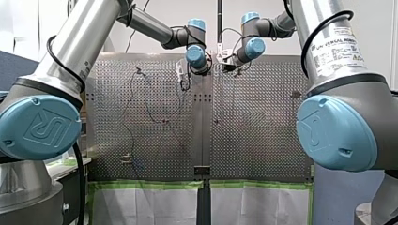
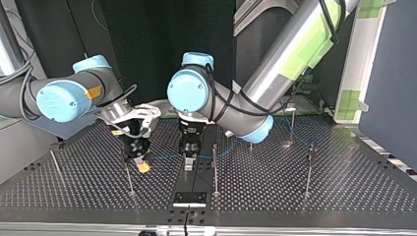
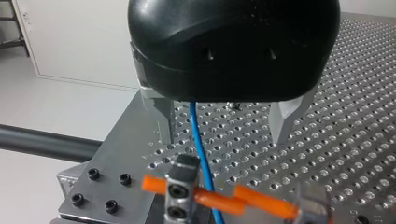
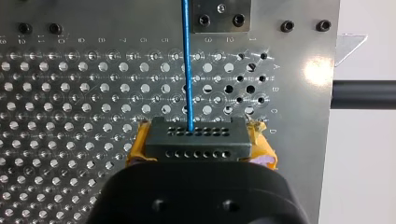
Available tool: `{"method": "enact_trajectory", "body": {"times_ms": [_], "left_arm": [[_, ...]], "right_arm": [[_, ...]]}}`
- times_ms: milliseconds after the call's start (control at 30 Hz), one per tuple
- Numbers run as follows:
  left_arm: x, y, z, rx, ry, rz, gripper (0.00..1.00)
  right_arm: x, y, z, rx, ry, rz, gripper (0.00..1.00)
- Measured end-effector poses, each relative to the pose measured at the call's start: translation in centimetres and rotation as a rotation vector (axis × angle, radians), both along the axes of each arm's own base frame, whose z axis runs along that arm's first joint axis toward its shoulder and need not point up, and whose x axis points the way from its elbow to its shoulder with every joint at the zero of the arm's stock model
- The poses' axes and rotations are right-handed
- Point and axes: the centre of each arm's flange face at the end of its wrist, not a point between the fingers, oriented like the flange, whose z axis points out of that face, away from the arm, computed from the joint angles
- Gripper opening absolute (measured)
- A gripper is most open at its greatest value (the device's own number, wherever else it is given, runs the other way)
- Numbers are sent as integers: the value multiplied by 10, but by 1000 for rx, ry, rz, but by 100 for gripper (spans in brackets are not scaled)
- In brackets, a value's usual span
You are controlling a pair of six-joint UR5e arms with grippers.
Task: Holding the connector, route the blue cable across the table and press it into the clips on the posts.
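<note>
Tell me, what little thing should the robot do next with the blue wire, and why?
Probably close my left gripper gently on the blue cable. Its metal fingers stand open on either side of the cable, not touching it, while my right gripper clamps the connector the cable comes out of. A second grip would likely let the cable be steered toward a post.
</note>
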Motion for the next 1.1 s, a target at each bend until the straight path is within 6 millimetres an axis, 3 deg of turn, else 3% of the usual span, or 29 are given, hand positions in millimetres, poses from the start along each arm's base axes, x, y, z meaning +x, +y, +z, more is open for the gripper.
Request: {"method": "enact_trajectory", "body": {"times_ms": [33, 100, 133, 167, 200, 233, 267, 500, 700, 833, 1100], "left_arm": [[0, -1, 0, 4, 0, 0, 70], [-1, -1, 0, 8, 0, 2, 70], [-2, -2, 0, 10, 0, 4, 42], [-3, -2, 0, 11, -1, 7, 29], [-3, -2, 0, 12, -1, 10, 29], [-4, -3, 0, 12, -1, 14, 11], [-4, -3, -1, 13, 0, 18, 0], [-7, -1, -3, 13, 5, 59, 0], [-13, 3, -21, 20, 37, 87, 0], [-23, 2, -32, 24, 46, 91, 0], [-45, -2, -30, -1, 19, 75, 0]], "right_arm": [[0, 0, 0, 0, 0, 0, 0], [0, 0, 0, 0, 0, 0, 0], [0, 0, 0, 0, 0, 0, 0], [0, 0, 0, 0, 0, 0, 0], [0, 0, 0, 0, 0, 0, 0], [0, 0, 0, 0, 0, 0, 0], [0, 0, 0, 0, 0, 0, 0], [0, 1, -1, 5, -1, 1, 0], [2, 4, -6, 19, 2, 2, 0], [-1, 5, -19, 40, 15, -2, 0], [-4, 14, -52, 91, 50, 1, 0]]}}
